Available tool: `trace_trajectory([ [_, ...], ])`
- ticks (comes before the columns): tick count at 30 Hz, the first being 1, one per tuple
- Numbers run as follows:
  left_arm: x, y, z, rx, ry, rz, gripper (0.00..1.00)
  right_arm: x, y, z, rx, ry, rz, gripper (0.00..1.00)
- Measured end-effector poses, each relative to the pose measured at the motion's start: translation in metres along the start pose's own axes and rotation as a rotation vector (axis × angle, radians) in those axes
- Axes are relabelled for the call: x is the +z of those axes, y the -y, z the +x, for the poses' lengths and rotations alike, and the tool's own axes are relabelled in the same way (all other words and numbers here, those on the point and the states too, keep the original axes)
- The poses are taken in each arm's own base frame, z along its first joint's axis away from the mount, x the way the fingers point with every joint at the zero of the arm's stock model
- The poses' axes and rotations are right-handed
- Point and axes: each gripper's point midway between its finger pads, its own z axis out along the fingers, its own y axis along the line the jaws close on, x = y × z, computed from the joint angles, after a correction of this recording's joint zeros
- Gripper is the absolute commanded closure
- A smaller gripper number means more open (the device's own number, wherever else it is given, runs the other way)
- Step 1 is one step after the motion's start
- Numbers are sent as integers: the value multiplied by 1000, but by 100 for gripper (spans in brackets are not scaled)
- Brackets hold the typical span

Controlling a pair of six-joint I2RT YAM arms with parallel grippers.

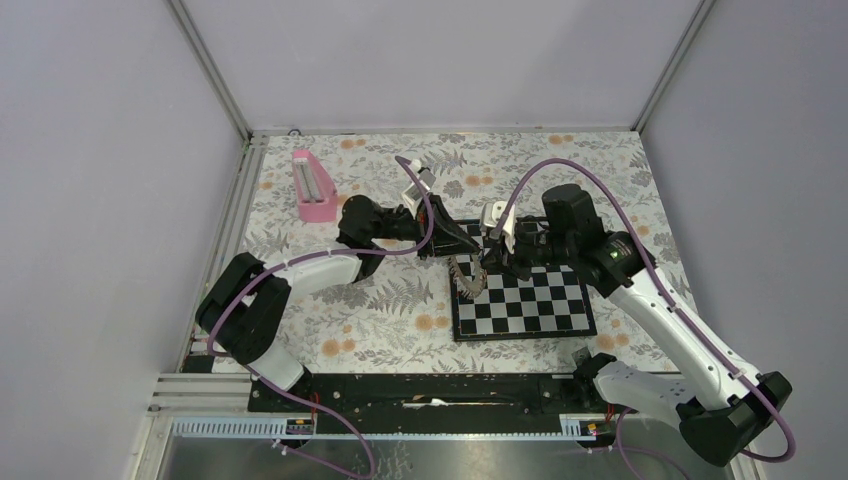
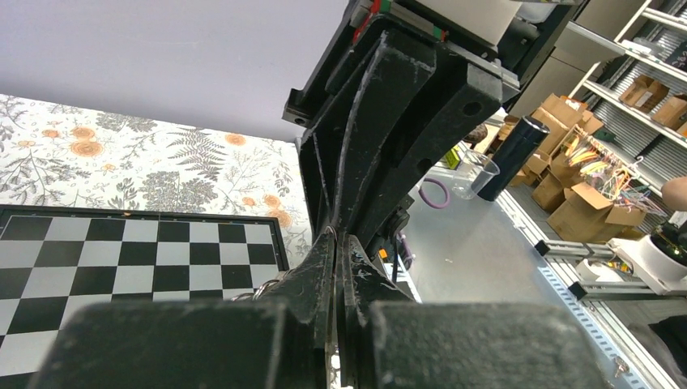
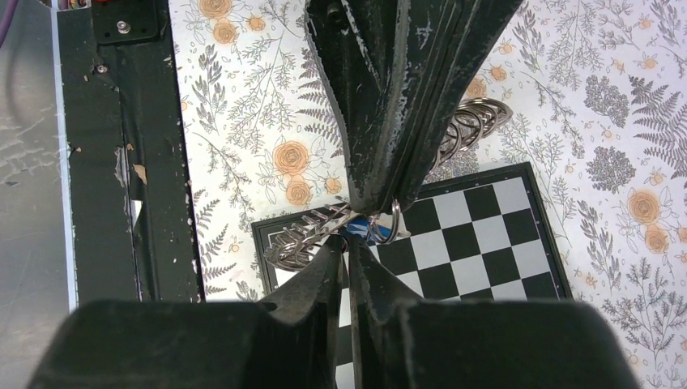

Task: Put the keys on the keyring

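Inward, both arms (image 1: 300, 270) bent, left fingers (image 3: 381, 162) pinching keyring (image 3: 312, 235), right fingers (image 3: 316, 279) at key (image 3: 357, 232).

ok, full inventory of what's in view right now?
keyring: 1, dark silvery coil band, raised over the chessboard's left edge
key: 1 seen, blue head, mostly hidden at the claw tips
chessboard: 1, black and white, table centre-right
pink tray: 1, pink, far left of the table
floral cloth: 1, white with grey ferns and orange flowers, covers the table
cardboard boxes: several, brown, on shelves beyond the table
left claw: 1, black, shut on the keyring
right claw: 1, black, tips nearly together at the key; grip unclear
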Motion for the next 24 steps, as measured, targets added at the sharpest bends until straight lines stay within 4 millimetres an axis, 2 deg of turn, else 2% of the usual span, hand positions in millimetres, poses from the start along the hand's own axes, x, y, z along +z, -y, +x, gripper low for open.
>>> trace_trajectory([
  [16,1,-8,-1,-32,33,-49,100,2,3,1,12,8,21,87],
  [20,1,-8,-1,-30,32,-47,100,-4,5,4,2,6,54,81],
  [24,1,-6,-2,-20,33,-39,100,-15,9,1,-3,23,93,68],
])
